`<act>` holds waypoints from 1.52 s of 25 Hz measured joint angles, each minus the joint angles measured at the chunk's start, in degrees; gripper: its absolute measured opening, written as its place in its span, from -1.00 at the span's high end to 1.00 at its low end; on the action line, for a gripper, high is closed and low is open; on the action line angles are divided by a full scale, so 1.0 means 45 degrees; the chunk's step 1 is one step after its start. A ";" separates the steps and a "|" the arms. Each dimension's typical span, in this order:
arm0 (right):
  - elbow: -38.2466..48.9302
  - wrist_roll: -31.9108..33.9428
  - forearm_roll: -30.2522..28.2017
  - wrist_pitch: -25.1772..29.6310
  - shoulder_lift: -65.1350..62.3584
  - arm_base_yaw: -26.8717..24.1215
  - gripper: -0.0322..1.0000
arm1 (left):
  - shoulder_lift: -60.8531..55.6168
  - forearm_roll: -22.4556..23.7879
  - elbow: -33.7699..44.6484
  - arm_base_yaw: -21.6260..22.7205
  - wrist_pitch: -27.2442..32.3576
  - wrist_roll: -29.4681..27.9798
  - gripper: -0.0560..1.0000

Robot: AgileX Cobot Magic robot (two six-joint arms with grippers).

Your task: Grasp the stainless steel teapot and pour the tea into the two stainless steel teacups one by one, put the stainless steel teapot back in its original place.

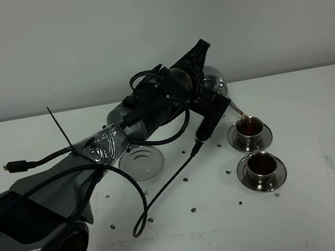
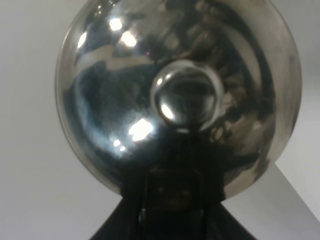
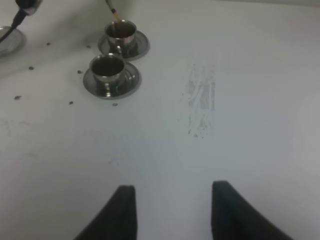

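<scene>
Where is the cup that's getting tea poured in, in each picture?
Exterior high: right of centre, the far cup, under the spout.
Left wrist: not in it; the teapot fills it.
Right wrist: the far cup, beyond the near cup.
Shared landmark: the near cup, in exterior and right wrist.

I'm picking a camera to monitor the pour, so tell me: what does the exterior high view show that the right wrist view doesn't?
Only the exterior high view shows the tilted teapot body and the left arm carrying it. Only the right wrist view shows the right end effector, open over bare table. Both show the spout tip over the farther teacup, the nearer teacup beside it, and tea in each.
</scene>
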 joint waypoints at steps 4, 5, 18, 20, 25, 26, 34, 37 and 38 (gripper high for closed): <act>0.0000 0.0000 0.0000 0.0000 0.0000 0.0000 0.28 | 0.0000 0.0011 0.0000 0.0000 -0.0017 0.0038 0.48; 0.0000 0.0000 0.0000 0.0000 0.0000 0.0000 0.28 | 0.0000 0.0011 0.0000 0.0000 -0.0017 0.0118 0.48; 0.0000 0.0000 0.0000 0.0000 0.0000 0.0000 0.28 | 0.0000 0.0108 0.0000 0.0000 -0.0221 0.0562 0.48; 0.0000 0.0000 0.0000 0.0000 0.0000 0.0000 0.28 | 0.0000 0.0131 0.0000 0.0000 -0.0263 0.0602 0.48; 0.0000 0.0000 0.0000 0.0000 0.0000 0.0000 0.28 | 0.0000 0.0145 0.0000 0.0000 -0.0286 0.0616 0.48; 0.0000 0.0000 0.0000 0.0000 0.0000 0.0000 0.28 | 0.0000 0.0145 0.0000 0.0000 -0.0286 0.0616 0.48; 0.0000 0.0000 0.0000 0.0000 0.0000 0.0000 0.28 | 0.0000 0.0159 0.0000 0.0000 -0.0309 0.0653 0.48; 0.0000 0.0000 0.0000 0.0000 0.0000 0.0000 0.28 | 0.0000 0.0159 0.0000 0.0000 -0.0325 0.0653 0.48; 0.0000 0.0000 0.0000 0.0000 0.0000 0.0000 0.28 | 0.0000 0.0159 0.0000 0.0000 -0.0325 0.0653 0.48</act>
